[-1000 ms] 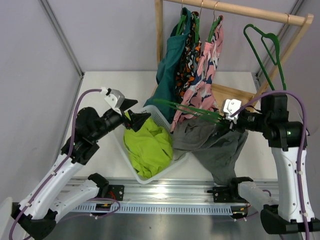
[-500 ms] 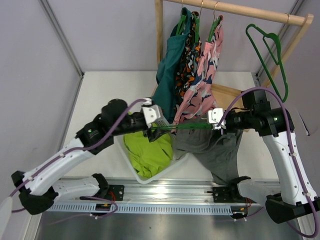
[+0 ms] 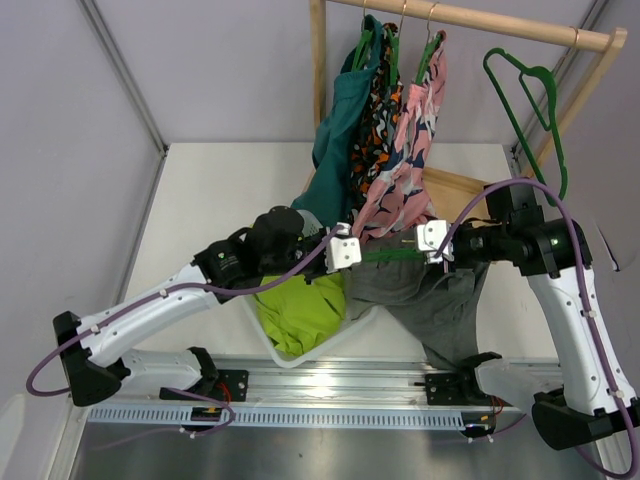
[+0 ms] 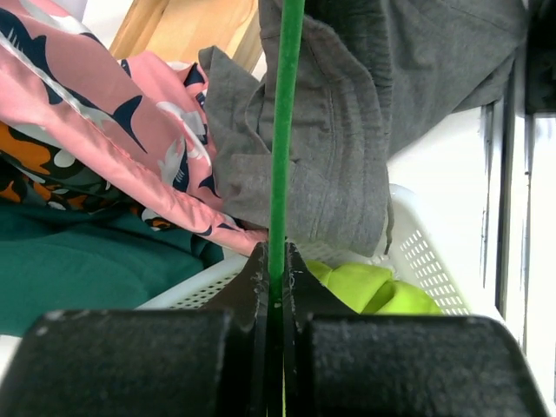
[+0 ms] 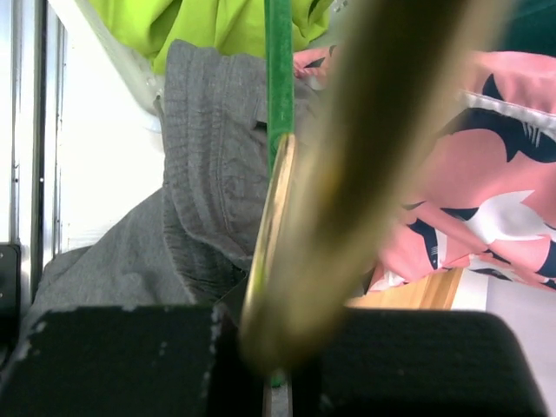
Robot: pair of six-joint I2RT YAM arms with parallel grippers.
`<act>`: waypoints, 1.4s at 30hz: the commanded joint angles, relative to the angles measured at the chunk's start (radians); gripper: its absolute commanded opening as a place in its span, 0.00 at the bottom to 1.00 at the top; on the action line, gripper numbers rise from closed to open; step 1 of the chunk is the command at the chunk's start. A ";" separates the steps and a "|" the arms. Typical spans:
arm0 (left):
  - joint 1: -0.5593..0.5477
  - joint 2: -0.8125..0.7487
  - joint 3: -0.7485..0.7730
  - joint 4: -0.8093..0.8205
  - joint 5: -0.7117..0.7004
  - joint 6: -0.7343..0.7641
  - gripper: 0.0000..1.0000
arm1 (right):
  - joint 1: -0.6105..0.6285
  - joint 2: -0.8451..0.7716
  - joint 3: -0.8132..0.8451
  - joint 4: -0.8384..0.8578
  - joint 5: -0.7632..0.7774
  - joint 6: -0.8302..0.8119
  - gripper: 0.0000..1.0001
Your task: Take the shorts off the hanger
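The grey shorts (image 3: 440, 300) lie beneath a green hanger (image 3: 385, 254) held level between my two grippers, over the right edge of the white basket (image 3: 262, 338). My left gripper (image 3: 352, 252) is shut on the hanger's left end; in the left wrist view the green bar (image 4: 285, 130) runs straight out from between the closed jaws (image 4: 276, 269), with the shorts (image 4: 347, 130) draped beyond. My right gripper (image 3: 425, 243) is shut on the hanger's right end. In the right wrist view the bar (image 5: 279, 69) and a blurred brass hook (image 5: 347, 174) run up from the jaws (image 5: 276, 373); shorts (image 5: 200, 174) lie left.
A lime green garment (image 3: 300, 295) fills the basket. Behind it a wooden rack rail (image 3: 480, 22) carries teal (image 3: 340, 120) and pink shark-print (image 3: 410, 150) clothes and an empty green hanger (image 3: 530, 90). The arms' base rail runs along the near table edge.
My left arm swung from the basket's left side across to the hanger, and its open jaws shut on the bar. The right gripper kept its hold and shifted slightly.
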 commanded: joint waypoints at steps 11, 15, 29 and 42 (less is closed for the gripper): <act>0.004 -0.114 -0.084 0.042 -0.080 -0.317 0.00 | -0.220 -0.146 -0.168 0.423 0.000 0.709 0.58; 0.007 -0.194 -0.158 0.109 -0.020 -0.452 0.00 | -0.347 -0.158 -0.261 0.425 0.014 0.841 0.68; 0.005 -0.200 -0.131 0.180 0.095 -0.627 0.00 | -0.418 -0.189 -0.415 0.500 -0.100 1.259 0.78; 0.022 -0.274 -0.126 0.174 0.088 -0.618 0.00 | -0.511 -0.103 -0.444 0.446 0.087 0.962 0.63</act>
